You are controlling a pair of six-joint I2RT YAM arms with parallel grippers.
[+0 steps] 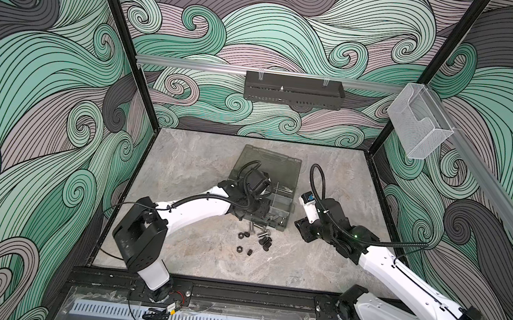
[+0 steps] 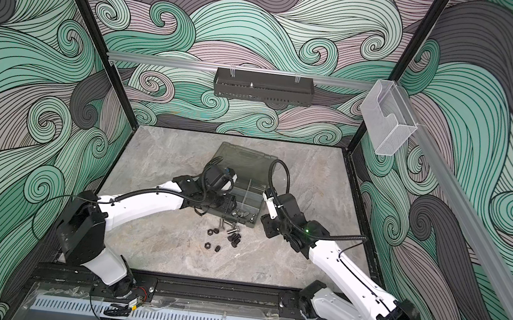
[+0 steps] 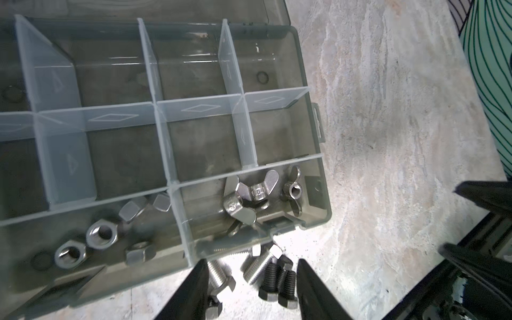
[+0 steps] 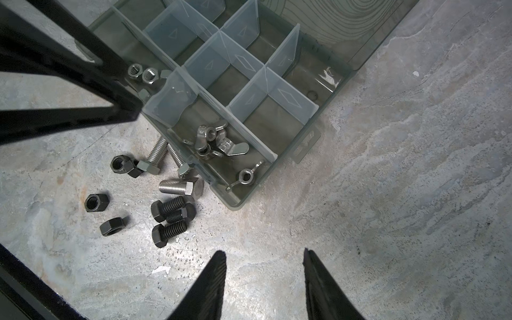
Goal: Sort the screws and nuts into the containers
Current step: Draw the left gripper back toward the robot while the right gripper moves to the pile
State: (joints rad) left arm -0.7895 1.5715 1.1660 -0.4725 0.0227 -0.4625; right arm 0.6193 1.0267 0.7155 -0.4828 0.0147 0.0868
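The smoky grey case (image 1: 280, 167) lies open mid-table. Several of its containers (image 3: 124, 160) are bare. Silver hex nuts (image 3: 101, 235) lie in a front cell, and winged nuts (image 3: 249, 199) fill the corner cell beside it. Loose on the table by the case's front edge are silver screws (image 4: 177, 187), black screws (image 4: 169, 216) and black nuts (image 4: 97, 202). My left gripper (image 3: 252, 263) hangs open over that front edge, the screws lying on the table below its fingers, nothing gripped. My right gripper (image 4: 263, 252) is open above bare table, right of the pile.
A black perforated tray (image 1: 292, 94) hangs on the back rail and a white wire-mesh basket (image 1: 416, 126) on the right rail. The case's opened lid (image 2: 248, 160) lies flat behind the cells. The two grippers sit close together near the case's front corner.
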